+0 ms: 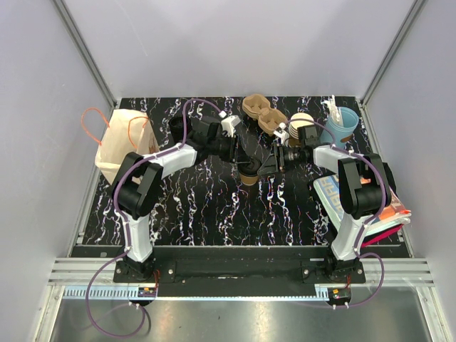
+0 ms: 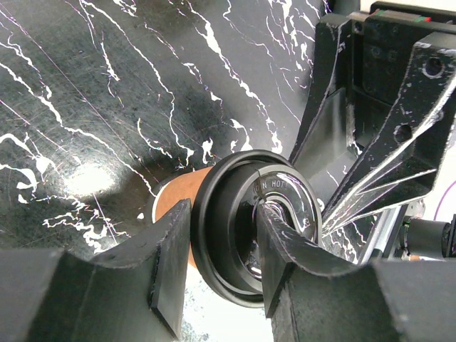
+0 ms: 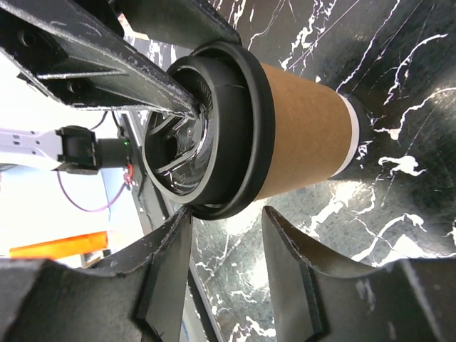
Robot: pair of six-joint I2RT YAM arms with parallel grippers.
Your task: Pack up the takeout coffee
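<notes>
The left claw (image 2: pixel 224 214) is closed on the black lid (image 2: pixel 288 192). One finger presses the outside of the rim and the other lies in the sunken top, covering part of the raised lettering. The lid sits on the takeout coffee (image 3: pixel 306 135), a tan paper cup standing upright on the table (image 2: pixel 107 92) near its middle, a little toward the far edge. From the left wrist only a strip of the tan wall shows behind the lid, and the base is hidden.

The right claw (image 3: pixel 226 212) stands open with nothing between its fingers, its tips just beside the lid's rim. Its own view cuts off the left claw's fingers at the top edge, and the bright background there is washed out.

From above, both claws meet over the cup and cover only part of its top. A paper bag (image 1: pixel 121 146) with orange handles stands at the table's left edge, and a light blue cup (image 1: pixel 347 125) is at the far right corner.
</notes>
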